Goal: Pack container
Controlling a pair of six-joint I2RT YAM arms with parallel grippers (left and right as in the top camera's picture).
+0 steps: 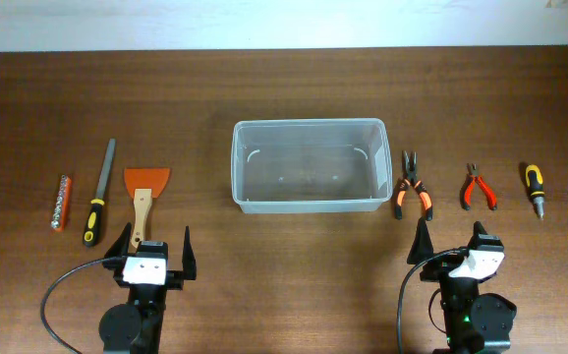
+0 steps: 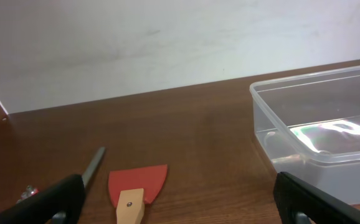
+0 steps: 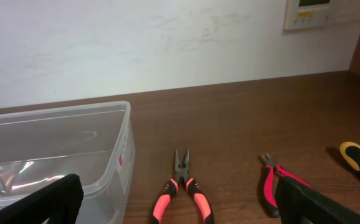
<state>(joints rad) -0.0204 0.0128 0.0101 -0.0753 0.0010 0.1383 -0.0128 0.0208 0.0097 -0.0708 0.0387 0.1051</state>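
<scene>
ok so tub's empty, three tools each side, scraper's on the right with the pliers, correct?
Not quite. The scraper lies left of the tub, beside the file, not on the right with the pliers; the overhead view shows it. The tub is empty, with three tools each side.

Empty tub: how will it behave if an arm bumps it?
Likely light: the container is thin clear plastic and holds nothing, so a nudge would probably slide it across the smooth wooden table. Its thin walls may flex if pinched at the rim.
</scene>
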